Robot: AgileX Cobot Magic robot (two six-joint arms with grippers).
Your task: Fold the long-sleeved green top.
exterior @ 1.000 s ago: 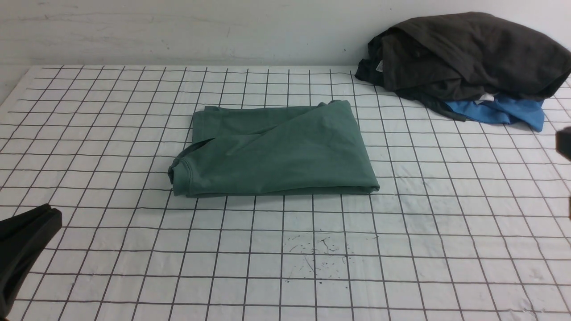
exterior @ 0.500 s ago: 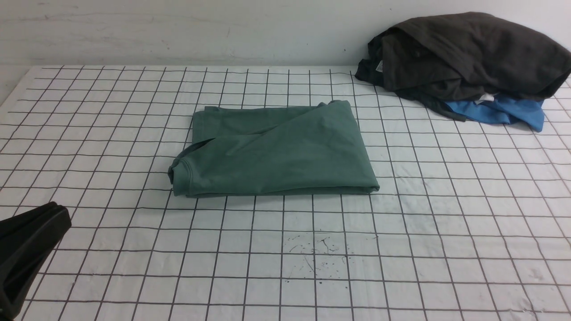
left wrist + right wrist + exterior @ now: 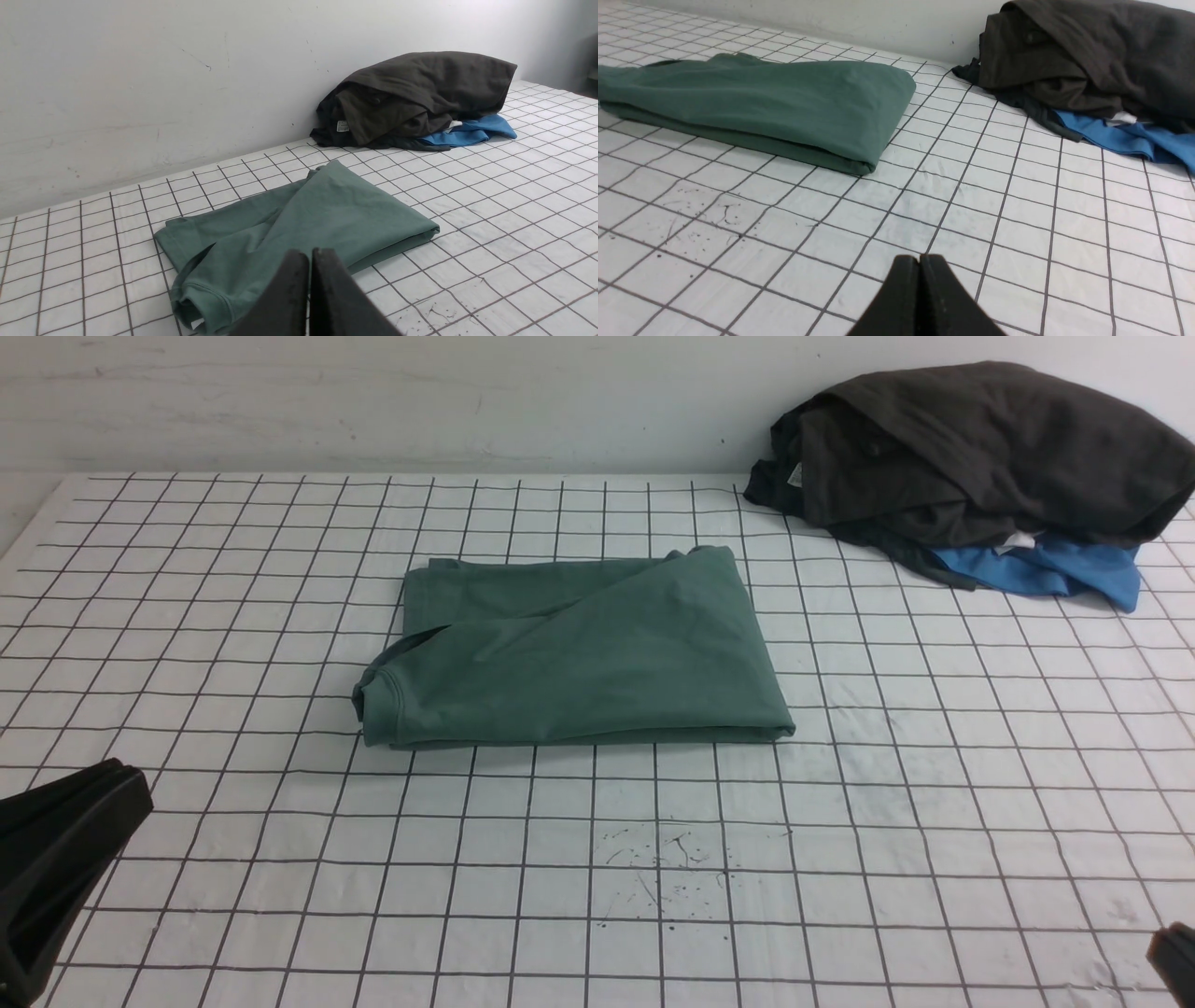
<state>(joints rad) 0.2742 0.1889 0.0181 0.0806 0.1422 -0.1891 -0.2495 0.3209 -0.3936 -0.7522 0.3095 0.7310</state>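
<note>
Front view, stock of the gridded table (image 3: 934,821). Item one: green long-sleeved top (image 3: 579,653), folded into a flat rectangle, lying ahead of both claws and touched by neither; the fold looks finished, which likely explains the pulled-back arms. Item two: left gripper (image 3: 309,261), tips pressed together, empty, well to the left of the top. Item three: right gripper (image 3: 919,266), tips together, empty, well apart from it. Item four: dark garments (image 3: 980,448) heaped over a blue garment (image 3: 1055,569), far beyond the right claw.

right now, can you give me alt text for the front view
A green long-sleeved top lies folded into a compact rectangle on a white gridded table. Dark grey garments sit piled over a blue garment at the far right; the left claw shows near left.
</note>
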